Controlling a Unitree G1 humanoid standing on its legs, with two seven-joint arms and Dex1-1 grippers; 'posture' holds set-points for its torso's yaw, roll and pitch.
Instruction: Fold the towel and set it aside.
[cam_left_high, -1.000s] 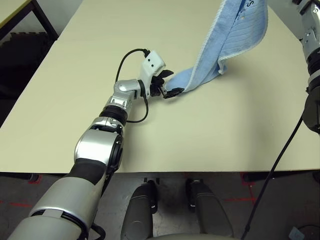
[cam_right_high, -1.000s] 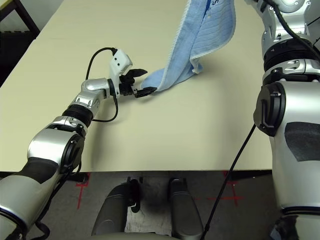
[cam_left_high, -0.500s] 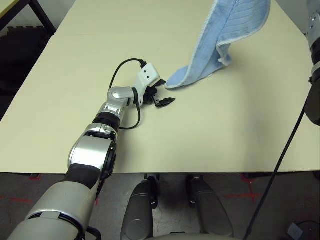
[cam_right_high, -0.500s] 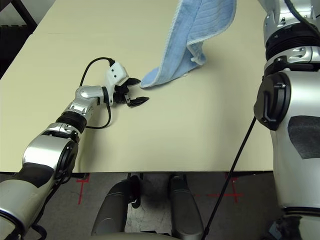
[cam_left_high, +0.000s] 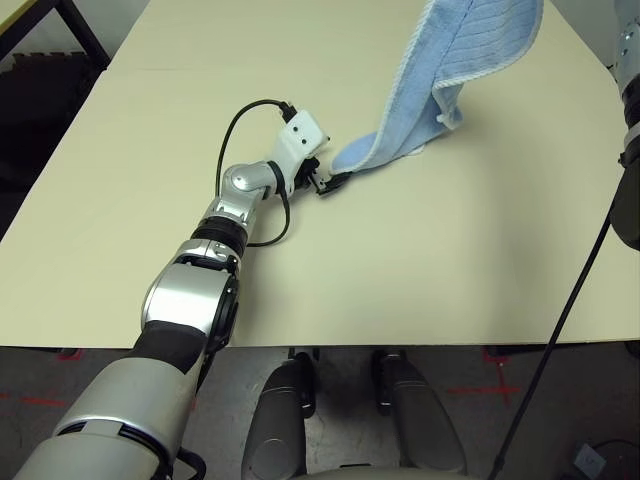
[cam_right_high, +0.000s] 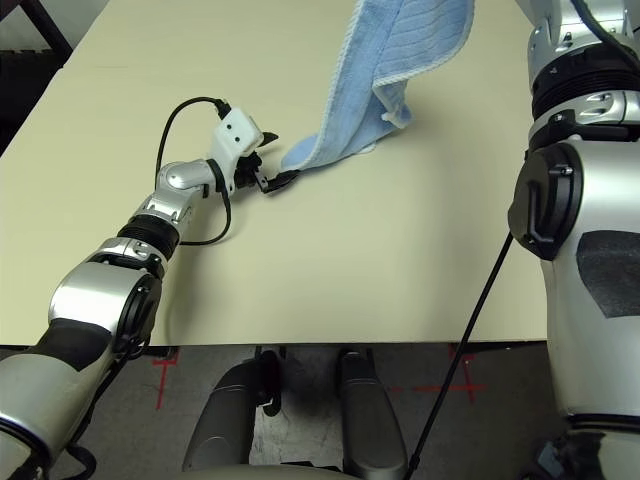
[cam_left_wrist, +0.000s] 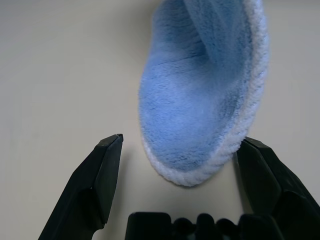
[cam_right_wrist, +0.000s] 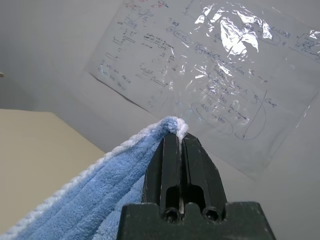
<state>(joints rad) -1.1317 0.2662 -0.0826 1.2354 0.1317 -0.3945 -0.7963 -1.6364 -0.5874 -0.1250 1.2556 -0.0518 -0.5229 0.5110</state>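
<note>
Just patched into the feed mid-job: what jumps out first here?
The towel hangs from high at the table's far right, its top pinched in the shut right tool. Its lowest corner sags to the table mid-left, where the left tool stands open, a finger on each side of that corner, not closed on it.

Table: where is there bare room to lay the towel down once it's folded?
The table is bare between the left gripper and the near edge, also on its far left side beyond the left forearm. The busy spot is mid-table, where the towel hangs from the right gripper, its low end between the open left jaws.
</note>
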